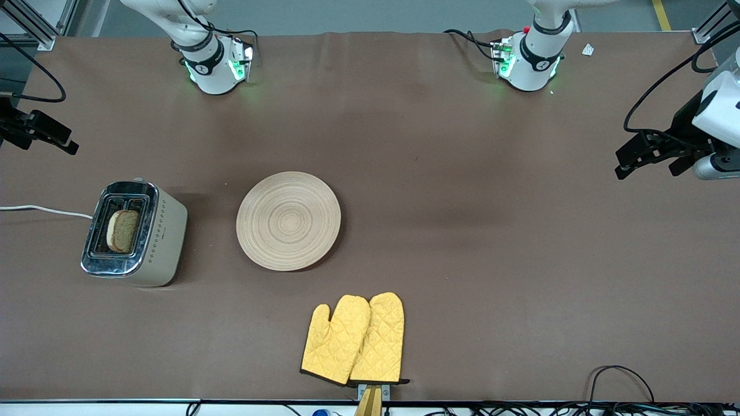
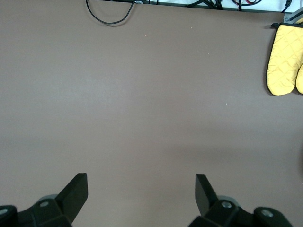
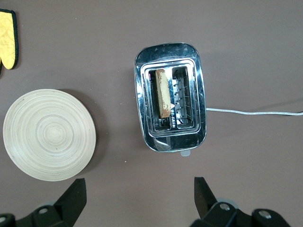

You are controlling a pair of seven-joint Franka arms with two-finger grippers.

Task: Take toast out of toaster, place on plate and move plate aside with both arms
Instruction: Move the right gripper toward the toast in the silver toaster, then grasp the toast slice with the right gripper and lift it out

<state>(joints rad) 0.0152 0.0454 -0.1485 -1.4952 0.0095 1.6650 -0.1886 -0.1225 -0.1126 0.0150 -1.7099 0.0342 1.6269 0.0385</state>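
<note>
Clearly nothing done yet: toast (image 1: 122,230) standing in a slot of the toaster (image 1: 165,240) at the right arm's end of the table, poking up above the chrome top, untouched. Plate (image 1: 288,221) lying bare on the table just beside the toaster, toward the middle, apart from it. Pair of yellow oven mitts (image 1: 354,339) resting nearer the front camera than the plate, flat and out of play. Right gripper (image 3: 139,196) hanging high over the toaster with fingers spread wide and empty, looking straight down on the slots and the plate. Left gripper (image 2: 142,191) parked over bare table at the left arm's end, likewise spread wide, holding nothing, waiting. White cord (image 1: 43,211) trailing from the toaster toward the table edge. All three steps left, judging from this: lifting the slice out of the slot, laying it on the plate, then shifting the plate aside with both arms. Probably the right arm first, coming down onto the top edge of the slice
</note>
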